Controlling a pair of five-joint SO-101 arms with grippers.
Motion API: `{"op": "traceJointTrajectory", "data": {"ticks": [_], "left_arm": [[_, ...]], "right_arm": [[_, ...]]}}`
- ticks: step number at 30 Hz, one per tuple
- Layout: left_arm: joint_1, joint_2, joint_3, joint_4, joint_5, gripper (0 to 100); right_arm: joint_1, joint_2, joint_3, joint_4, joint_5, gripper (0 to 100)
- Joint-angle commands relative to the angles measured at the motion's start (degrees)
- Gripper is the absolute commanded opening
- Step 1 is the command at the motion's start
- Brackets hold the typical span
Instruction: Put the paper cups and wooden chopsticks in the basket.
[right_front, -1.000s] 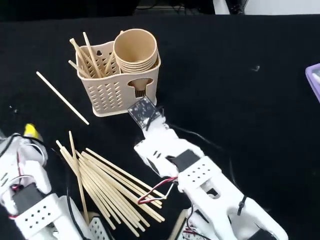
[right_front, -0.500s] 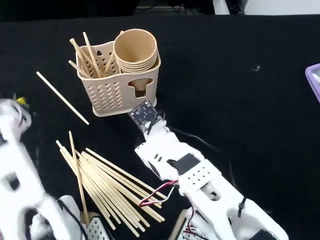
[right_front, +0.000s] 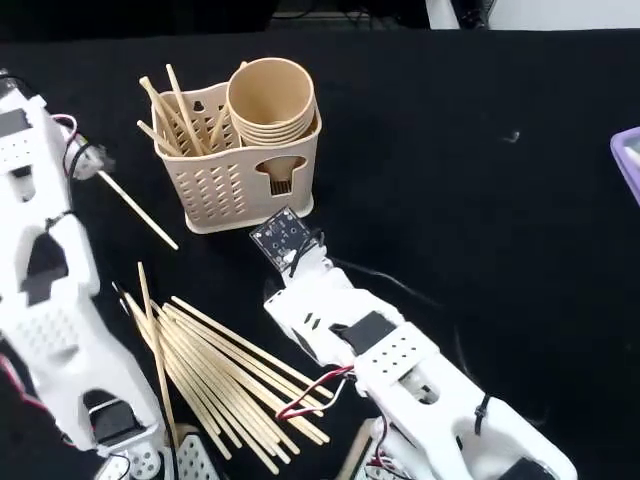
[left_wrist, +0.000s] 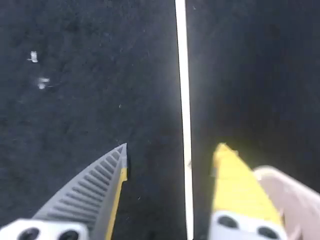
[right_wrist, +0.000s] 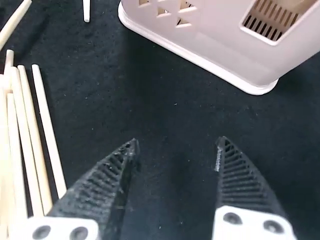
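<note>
Start at the left: within the last second your left arm has swung up from the left side of the table to the lone chopstick (right_front: 140, 212) lying apart from the rest. The left gripper (left_wrist: 170, 150) now hangs over it with its jaws spread, and its wrist view shows the stick (left_wrist: 182, 75) running between them, closer to the yellow jaw. Nothing is gripped yet. That looks like the approach for a pick, so centre the stick before you close.

Next comes the basket (right_front: 235, 185), unmoved. The paper cups (right_front: 270, 95) sit stacked in one compartment, and a few chopsticks (right_front: 170, 110) stand in the other. The cup half of the job looks done.

In front of the basket, the big pile of chopsticks (right_front: 220, 375) lies on the cloth untouched, so most of the work remains.

On the right, your right gripper (right_wrist: 175, 150) has barely shifted. It waits just short of the basket, jaws apart and empty.
</note>
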Motion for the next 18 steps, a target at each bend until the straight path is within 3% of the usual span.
{"op": "traceJointTrajectory", "data": {"ticks": [1,10,13,16,18], "left_arm": [[0.8,12.8,-18.5,3.4,3.7,31],[0.8,34.3,-43.9,5.5,3.5,30],[0.7,38.8,-50.9,10.0,3.5,21],[0.5,42.5,-57.5,14.4,3.5,5],[0.3,44.7,-61.1,17.0,3.5,4]], "right_arm": [[-0.5,-2.5,-0.3,-1.1,-0.1,23.4],[-0.6,-2.3,-0.3,-1.3,-0.1,23.4],[-0.6,-2.4,-0.3,-1.3,-0.1,23.4],[-0.6,-2.4,-0.3,-1.3,-0.1,23.4],[-0.6,-2.4,-0.3,-1.3,-0.1,23.4]]}}
